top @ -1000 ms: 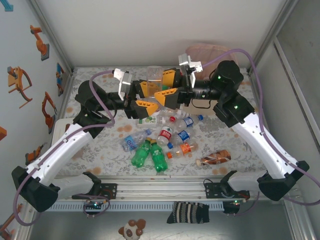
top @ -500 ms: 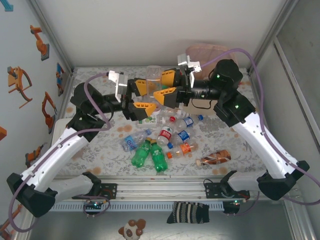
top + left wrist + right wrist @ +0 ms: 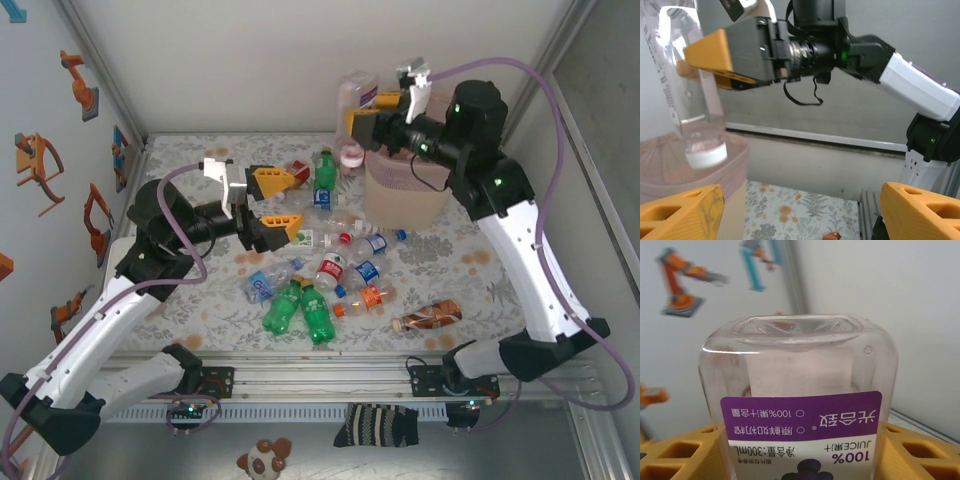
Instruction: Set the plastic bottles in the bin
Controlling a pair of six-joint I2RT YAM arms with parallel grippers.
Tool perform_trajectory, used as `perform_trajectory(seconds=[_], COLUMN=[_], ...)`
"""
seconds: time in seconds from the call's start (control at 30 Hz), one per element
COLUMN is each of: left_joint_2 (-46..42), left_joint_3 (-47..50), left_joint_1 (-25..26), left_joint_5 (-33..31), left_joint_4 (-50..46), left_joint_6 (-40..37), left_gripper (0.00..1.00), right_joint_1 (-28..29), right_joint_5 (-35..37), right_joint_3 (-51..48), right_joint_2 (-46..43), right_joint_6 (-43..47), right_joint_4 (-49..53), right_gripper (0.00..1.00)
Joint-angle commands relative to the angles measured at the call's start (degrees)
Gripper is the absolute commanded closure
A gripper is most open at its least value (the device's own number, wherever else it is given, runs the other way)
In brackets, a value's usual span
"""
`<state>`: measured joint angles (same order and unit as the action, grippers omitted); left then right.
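The right gripper [image 3: 362,125] has carried the clear, purple-labelled plastic juice bottle [image 3: 355,100], clamped cap-down, up to the rim of the tall pink mesh bin [image 3: 405,200] while the left gripper [image 3: 293,200], wide and empty, has drawn back over the bench [image 3: 470,270], so the drop seems in hand: centre over the mouth, then release.

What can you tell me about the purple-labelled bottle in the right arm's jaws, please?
The purple-labelled bottle is clear thin plastic, square-sided with rounded corners, and looks empty. Its purple label reads 100% juice, and its cap is white. It hangs upside down, cap lowest, clamped between the jaws of the right gripper, raised by the left rim of the bin.
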<state>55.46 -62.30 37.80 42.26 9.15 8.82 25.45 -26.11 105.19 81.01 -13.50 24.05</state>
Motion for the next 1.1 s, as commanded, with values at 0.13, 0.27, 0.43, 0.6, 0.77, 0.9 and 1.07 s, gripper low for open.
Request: perform_trajectory(seconds=[0.13, 0.27, 0.43, 0.6, 0.77, 0.9, 1.07], left_joint_2=[-1.6, -2.1, -2.6, -2.8, -2.5, -2.5, -2.7], left_joint_3=[1.7, 2.0, 2.7, 3.1, 2.9, 2.9, 3.1], left_joint_1=[-0.1, -0.3, -0.3, -0.4, -0.6, -0.7, -0.7], left_joint_5=[-2.2, -2.8, -4.1, -5.0, -5.0, -5.1, -5.3], left_joint_4=[-2.5, -3.5, -4.4, -4.5, -4.9, -5.3, -5.9], left_joint_6=[-2.5, -2.9, -3.3, -3.5, -3.5, -3.3, -3.2], left_gripper=[0.19, 0.19, 0.19, 0.19, 0.19, 0.19, 0.19], right_joint_1=[-8.9, -11.2, -12.3, -13.5, -14.7, -15.1, -15.3], right_joint_5=[14.5, 17.1, 19.4, 15.9, 12.4, 9.9, 7.4], right_joint_3=[12.4, 19.0, 22.6, 22.6, 22.9, 23.3, 23.8], right_joint_2=[11.0, 18.0, 24.9, 29.9, 34.6, 38.1, 42.3], right_joint_6=[-3.2, -2.2, -0.5, -1.0, -1.2, -1.2, -1.2], right_joint_4=[15.4, 21.9, 27.2, 29.6, 31.2, 32.2, 33.2], right_gripper=[0.51, 0.51, 0.5, 0.49, 0.48, 0.47, 0.46])
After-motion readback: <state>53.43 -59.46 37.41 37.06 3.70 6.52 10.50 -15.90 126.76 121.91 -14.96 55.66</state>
